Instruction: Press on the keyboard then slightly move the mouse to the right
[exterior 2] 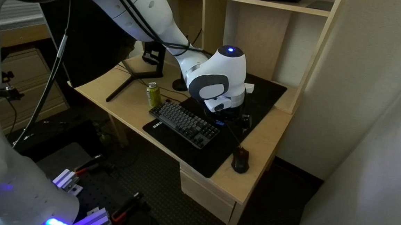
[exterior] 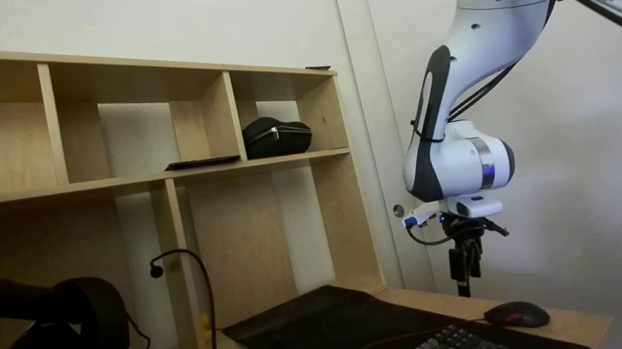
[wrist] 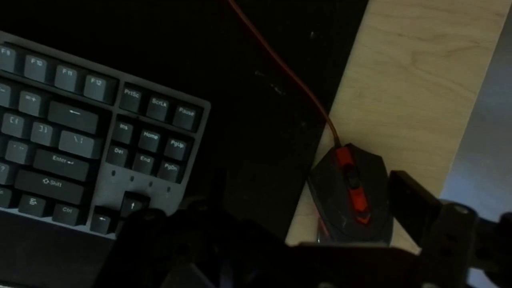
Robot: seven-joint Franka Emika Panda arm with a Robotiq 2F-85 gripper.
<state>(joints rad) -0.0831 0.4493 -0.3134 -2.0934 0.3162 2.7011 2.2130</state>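
Above the right side of the desk (exterior 2: 269, 127), the white arm (exterior: 491, 34) hung with its gripper (wrist: 310, 186) pointing down, raised off the surface. Its fingers (wrist: 412, 200) stood wide apart and held nothing. On the desk's bare right strip lay the mouse (wrist: 352, 196), just beside the right edge of the black mat (exterior 2: 211, 162), its reddish cord (wrist: 298, 81) running over the mat to the far left. In the wrist view the right finger overlapped the mouse's right side, yet in an exterior view the gripper was higher than the mouse. Left of the mouse and apart from it, the keyboard (exterior 2: 186, 122) lay mostly on the mat. Just beside its left end a yellow-green can (exterior 2: 153, 95) stood upright. On the far side rose wooden shelves (exterior: 126, 180), a black case (exterior: 277, 137) in the upper right compartment.
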